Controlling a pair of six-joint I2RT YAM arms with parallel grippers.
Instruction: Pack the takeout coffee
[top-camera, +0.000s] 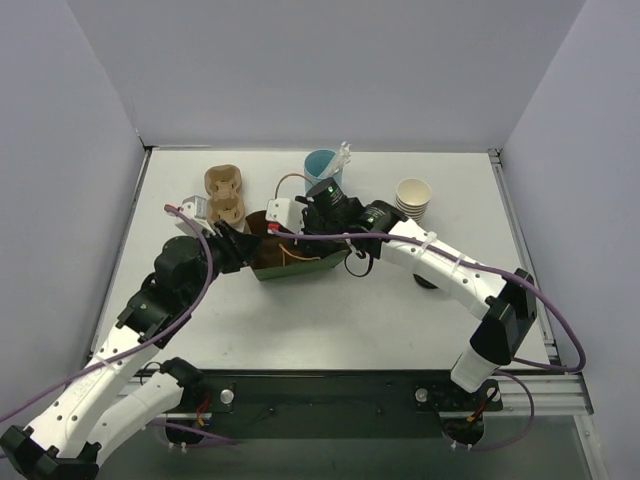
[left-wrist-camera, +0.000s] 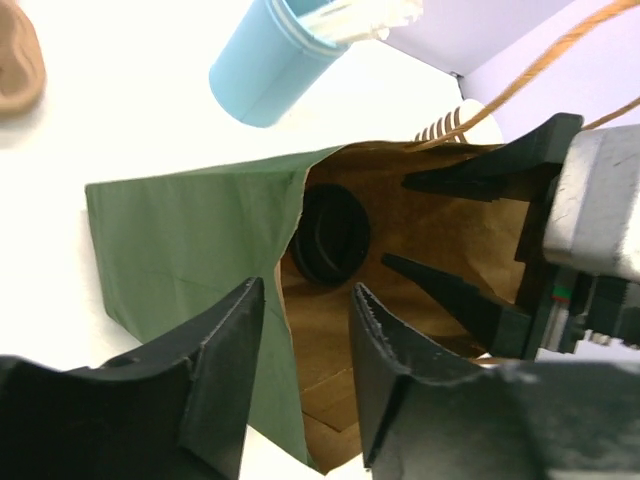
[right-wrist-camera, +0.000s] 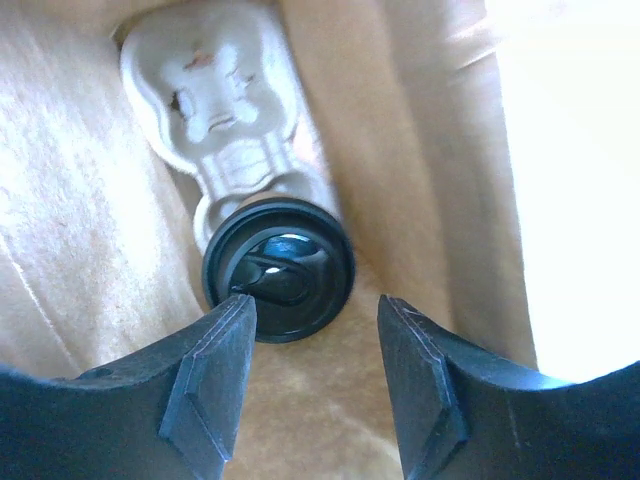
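**Coffee (right-wrist-camera: 280, 270) inside the bag (left-wrist-camera: 190, 240), both grippers spread**

The coffee is seen lid-first, deep in the bag, just ahead of the right gripper's (right-wrist-camera: 315, 308) fingertips. That gripper is placed inside the bag with its jaws spread and nothing pinched. The left gripper (left-wrist-camera: 308, 290) is positioned at the bag's mouth, jaws parted. The bag's edge is seen in the gap between them, not gripped.

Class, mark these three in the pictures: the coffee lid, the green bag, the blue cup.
coffee lid (right-wrist-camera: 280, 270), right wrist view, centre of its top.
green bag (left-wrist-camera: 190, 240), left wrist view, its outer side wall.
blue cup (left-wrist-camera: 262, 75), left wrist view, its side wall.
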